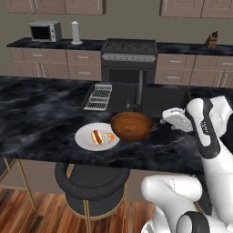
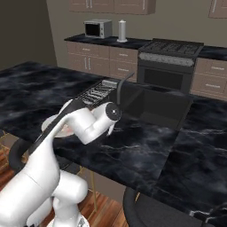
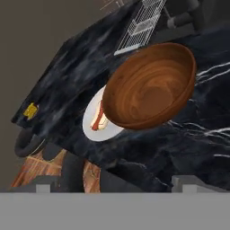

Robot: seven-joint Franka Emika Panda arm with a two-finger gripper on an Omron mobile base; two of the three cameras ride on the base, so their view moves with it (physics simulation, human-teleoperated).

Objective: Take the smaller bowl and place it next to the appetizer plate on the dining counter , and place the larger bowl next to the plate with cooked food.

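The larger bowl [image 1: 132,126], dark reddish-brown with wood grain, sits upright on the dining counter [image 1: 41,118], touching the right edge of the plate with cooked food [image 1: 93,137]. My gripper [image 1: 164,119] hangs just right of the bowl, pointing at it. In the hand view the bowl [image 3: 150,87] and the plate [image 3: 95,121] lie ahead of the gripper [image 3: 114,186], whose fingertips [image 3: 42,187] stand wide apart, open, with nothing between them. A small yellow wedge [image 3: 30,109] lies near the counter's near edge; I cannot make out its plate. The smaller bowl is out of view.
A sink [image 1: 159,100] with a dark faucet [image 1: 140,91] is set into the counter behind the bowl, with a wire dish rack [image 1: 98,96] beside it. A black stool [image 1: 93,182] stands under the counter's near edge. Stove [image 1: 129,48] and microwave [image 1: 44,31] line the back wall.
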